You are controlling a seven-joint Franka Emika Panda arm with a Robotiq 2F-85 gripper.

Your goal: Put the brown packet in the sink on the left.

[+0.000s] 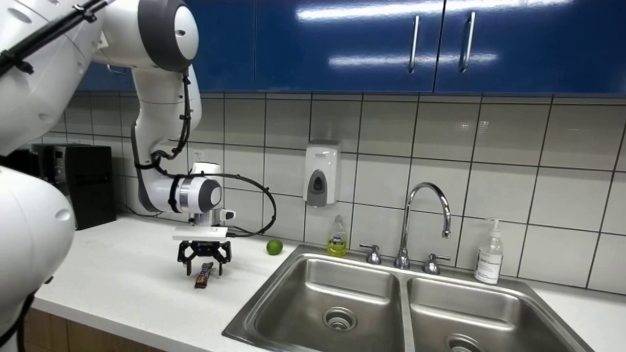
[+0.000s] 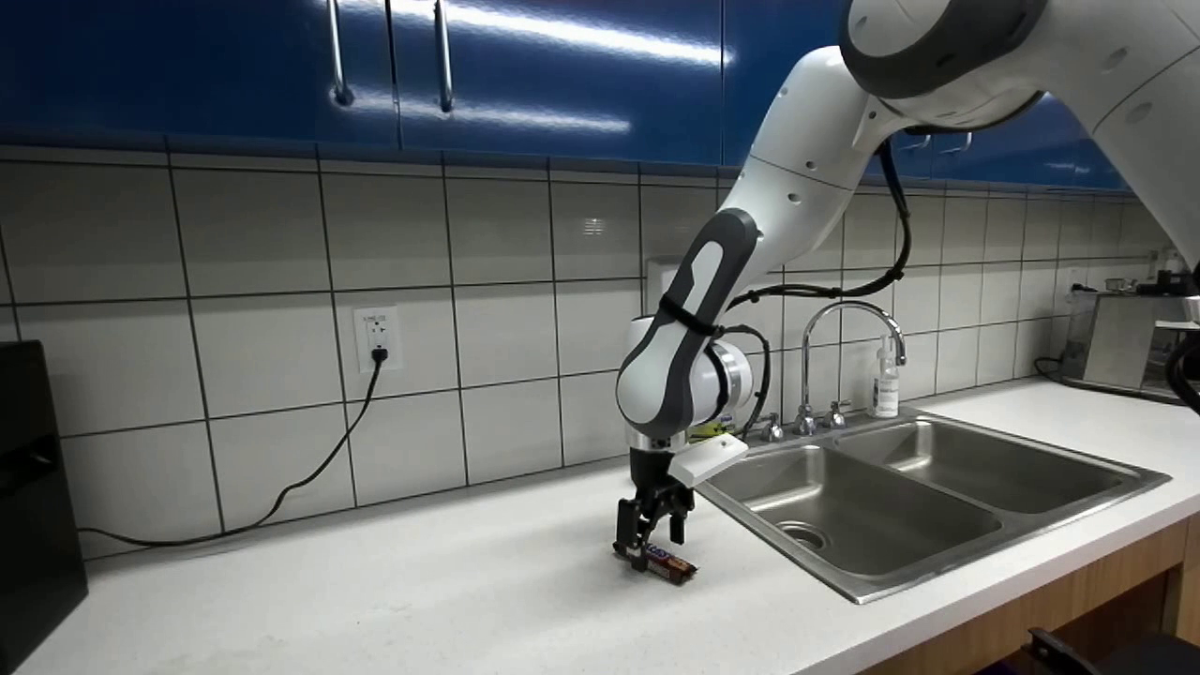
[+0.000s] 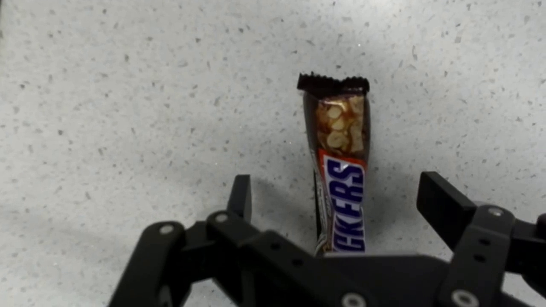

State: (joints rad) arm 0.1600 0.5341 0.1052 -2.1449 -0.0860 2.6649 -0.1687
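Note:
The brown packet, a Snickers bar (image 3: 339,123), lies on the white counter. It also shows in both exterior views (image 1: 201,280) (image 2: 672,566). In the wrist view its lower end is hidden behind the gripper body. My gripper (image 3: 335,185) is open, with one finger on each side of the packet and a gap on both sides. In both exterior views the gripper (image 1: 204,270) (image 2: 658,551) points down over the packet, its fingertips close to the counter. The steel sink has two basins; the left basin (image 1: 288,313) is nearer the packet.
A green lime (image 1: 274,247) lies on the counter by the sink's back corner. A dish soap bottle (image 1: 337,239), the faucet (image 1: 405,225) and a sanitizer bottle (image 1: 489,256) stand along the sink's back. A black appliance (image 1: 88,183) stands at the counter's far end.

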